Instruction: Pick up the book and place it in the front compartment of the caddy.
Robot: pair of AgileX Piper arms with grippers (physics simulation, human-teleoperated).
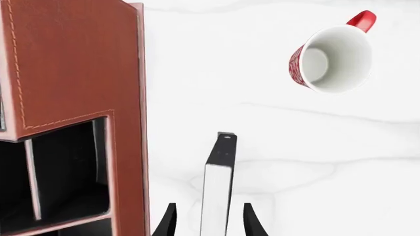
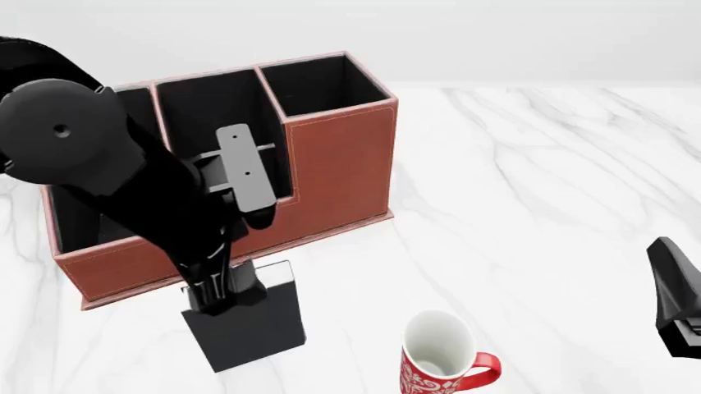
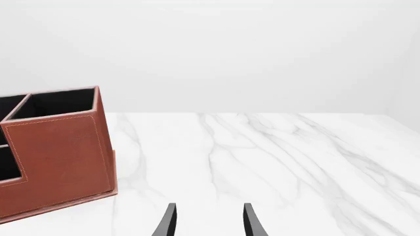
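Left claw: fingers on both sides of the book, a narrow gap shows on each side in the left wrist view; I cannot tell if they clamp it.
Right claw: fingers apart, nothing between them, at the right near edge of the table.
Book: black, standing on its edge, white page edge seen from above; just near of the caddy, outside it.
Caddy: red-brown, black inside, at the far left; low front compartment faces the book.
Mug: white with red handle, upright, near, right of the book, apart from it.
Table: white marble.
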